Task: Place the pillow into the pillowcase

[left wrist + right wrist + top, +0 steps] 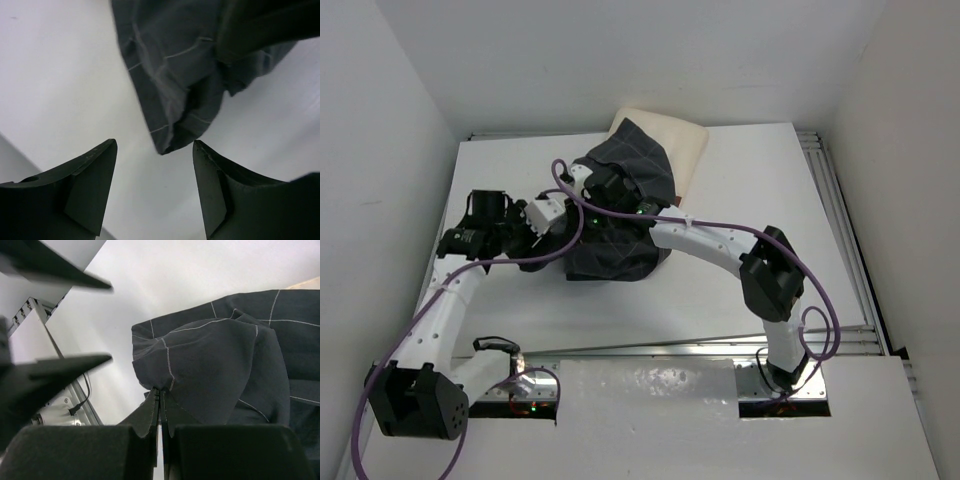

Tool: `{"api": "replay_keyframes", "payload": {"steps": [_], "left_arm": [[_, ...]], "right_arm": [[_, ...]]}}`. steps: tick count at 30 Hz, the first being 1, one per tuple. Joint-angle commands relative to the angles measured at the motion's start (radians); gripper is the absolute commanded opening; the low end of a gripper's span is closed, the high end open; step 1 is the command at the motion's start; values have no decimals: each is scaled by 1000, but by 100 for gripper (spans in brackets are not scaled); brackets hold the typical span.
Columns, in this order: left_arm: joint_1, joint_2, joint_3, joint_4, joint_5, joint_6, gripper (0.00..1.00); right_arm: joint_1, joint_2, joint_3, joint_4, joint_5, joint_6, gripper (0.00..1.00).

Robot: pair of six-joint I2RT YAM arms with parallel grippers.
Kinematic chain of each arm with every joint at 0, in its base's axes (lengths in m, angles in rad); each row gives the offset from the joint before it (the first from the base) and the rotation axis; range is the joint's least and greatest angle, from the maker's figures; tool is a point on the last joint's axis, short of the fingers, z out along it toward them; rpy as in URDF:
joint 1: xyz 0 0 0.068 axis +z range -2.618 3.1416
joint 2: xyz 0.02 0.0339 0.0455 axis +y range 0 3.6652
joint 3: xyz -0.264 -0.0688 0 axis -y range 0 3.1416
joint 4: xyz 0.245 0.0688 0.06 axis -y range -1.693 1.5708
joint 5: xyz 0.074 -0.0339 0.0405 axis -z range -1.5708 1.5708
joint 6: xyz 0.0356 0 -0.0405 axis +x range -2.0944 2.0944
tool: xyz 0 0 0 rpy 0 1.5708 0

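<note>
It looked like a robotics lab; a white table stood boxed in by bare white walls; metal rails edged it.

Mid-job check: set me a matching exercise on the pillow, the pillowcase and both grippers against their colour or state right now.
1 pillow
2 pillowcase
3 left gripper
4 right gripper

A open, gripping nothing
B cream, partly covered by cloth
C shut on dark cloth
D charcoal with thin light check lines

Pairs: 1-B, 2-D, 3-A, 4-C
</note>
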Motion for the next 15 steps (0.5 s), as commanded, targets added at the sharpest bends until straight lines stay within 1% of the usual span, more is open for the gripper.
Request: {"api": "replay_keyframes", "payload": {"steps": [1, 2, 4, 5, 7, 10, 14, 15], "left_arm": [[8, -15, -47, 74, 120, 10, 60], [8, -17, -83, 165, 109, -55, 57], [8, -15, -107, 233, 86, -94, 51], [8, -15, -122, 270, 86, -108, 45], [8, -11, -130, 264, 113, -113, 44], [7, -6, -160, 281, 111, -122, 44], [-2, 8, -203, 341, 103, -153, 42], [-5, 17, -206, 370, 95, -180, 41]], "right_arm": [[-5, -45, 4, 27, -19, 7, 0], [-4, -46, 2, 27, -19, 7, 0], [-4, -48, -1, 32, -19, 13, 0], [-4, -49, -1, 32, -19, 14, 0], [-4, -51, -1, 32, -16, 14, 0], [-4, -54, -4, 38, -11, 14, 0], [-5, -53, -13, 51, -17, 20, 0], [-5, -51, -15, 56, -17, 23, 0]]}}
